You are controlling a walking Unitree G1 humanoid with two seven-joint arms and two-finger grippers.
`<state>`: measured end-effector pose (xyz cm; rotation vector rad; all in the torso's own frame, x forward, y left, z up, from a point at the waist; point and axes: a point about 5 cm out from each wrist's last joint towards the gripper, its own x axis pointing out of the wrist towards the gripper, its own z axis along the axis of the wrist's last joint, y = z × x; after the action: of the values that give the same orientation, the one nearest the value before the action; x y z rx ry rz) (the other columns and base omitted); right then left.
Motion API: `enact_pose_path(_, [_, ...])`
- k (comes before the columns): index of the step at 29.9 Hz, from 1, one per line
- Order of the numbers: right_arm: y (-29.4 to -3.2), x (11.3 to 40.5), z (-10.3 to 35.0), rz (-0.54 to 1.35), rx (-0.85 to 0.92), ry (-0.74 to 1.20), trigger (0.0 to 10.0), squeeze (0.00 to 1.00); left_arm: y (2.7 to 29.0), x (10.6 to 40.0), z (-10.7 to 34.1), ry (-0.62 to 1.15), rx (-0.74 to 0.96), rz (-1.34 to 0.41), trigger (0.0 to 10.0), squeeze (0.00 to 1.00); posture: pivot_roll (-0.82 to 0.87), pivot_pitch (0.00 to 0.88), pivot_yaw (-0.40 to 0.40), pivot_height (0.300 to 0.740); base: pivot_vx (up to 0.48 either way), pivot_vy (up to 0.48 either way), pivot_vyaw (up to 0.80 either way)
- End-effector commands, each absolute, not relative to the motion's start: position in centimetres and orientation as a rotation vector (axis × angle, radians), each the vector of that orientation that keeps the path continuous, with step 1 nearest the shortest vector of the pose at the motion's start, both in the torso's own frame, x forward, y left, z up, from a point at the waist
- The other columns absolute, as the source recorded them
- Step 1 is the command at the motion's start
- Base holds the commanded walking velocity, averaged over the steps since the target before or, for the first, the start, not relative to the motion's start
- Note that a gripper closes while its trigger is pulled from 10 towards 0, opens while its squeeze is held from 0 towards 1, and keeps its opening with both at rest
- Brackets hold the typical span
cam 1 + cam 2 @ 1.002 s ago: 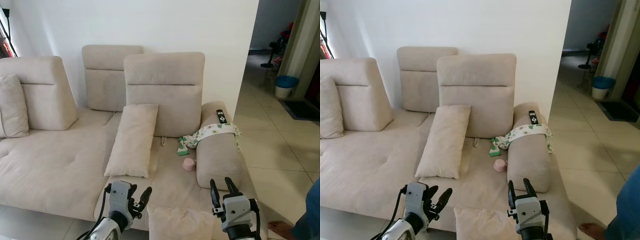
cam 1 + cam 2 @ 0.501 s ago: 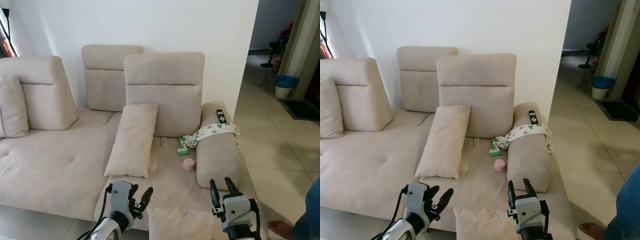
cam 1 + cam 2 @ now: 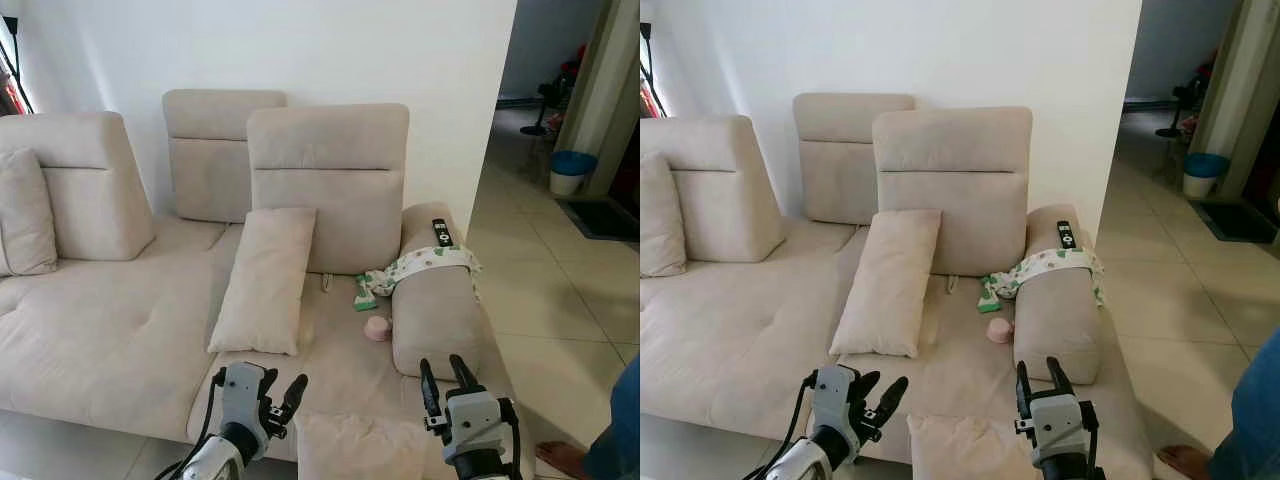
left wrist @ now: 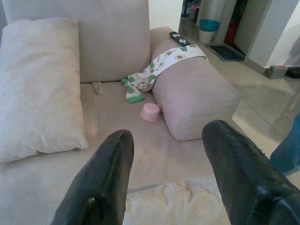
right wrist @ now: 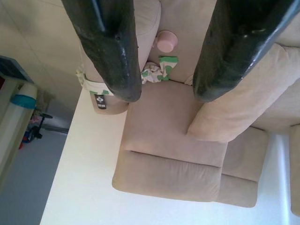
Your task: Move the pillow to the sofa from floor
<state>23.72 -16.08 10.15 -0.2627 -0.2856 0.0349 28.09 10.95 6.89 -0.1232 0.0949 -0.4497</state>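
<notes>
A cream pillow (image 3: 360,445) with a rumpled surface lies at the front edge of the beige sofa (image 3: 110,340), low in the eye views; its lower part is cut off by the frame. My left gripper (image 3: 281,387) hovers just to its left, fingers open and holding nothing. My right gripper (image 3: 445,378) stands open just to the pillow's right, fingers pointing up. In the left wrist view the pillow (image 4: 173,204) shows beneath and between the open fingers (image 4: 108,173). The right wrist view looks past open fingers (image 5: 115,56) at the sofa's backrest.
A long beige cushion (image 3: 265,280) leans on the backrest. On the seat lies a pink cup (image 3: 377,328); a green patterned cloth (image 3: 420,265) is draped over the armrest; a remote (image 3: 442,232) rests on the armrest. A person's foot (image 3: 565,460) is on the tiles at right. A blue bin (image 3: 572,172) stands beyond.
</notes>
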Motion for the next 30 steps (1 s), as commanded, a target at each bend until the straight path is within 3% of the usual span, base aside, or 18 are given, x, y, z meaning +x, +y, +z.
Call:
enact_pose_path(1, [-15.84,23.53,10.08,0.042,-0.260,-0.290,10.0,0.00,11.25,27.78,6.39,0.112,-0.091,-0.452,10.0,0.00,-0.11,0.000,0.087,0.740,0.000,0.000,0.00])
enact_pose_path(17, [-15.77,23.64,10.13,0.046,-0.264,-0.293,10.0,0.00,11.29,27.78,6.48,0.105,-0.087,-0.454,10.0,0.00,-0.11,0.000,0.088,0.740,0.000,0.000,0.00])
enact_pose_path(30, [-15.83,23.77,10.19,0.048,-0.272,-0.297,10.0,0.00,11.24,27.86,6.54,0.101,-0.085,-0.456,10.0,0.00,-0.11,0.000,0.088,0.740,0.278,0.000,0.00])
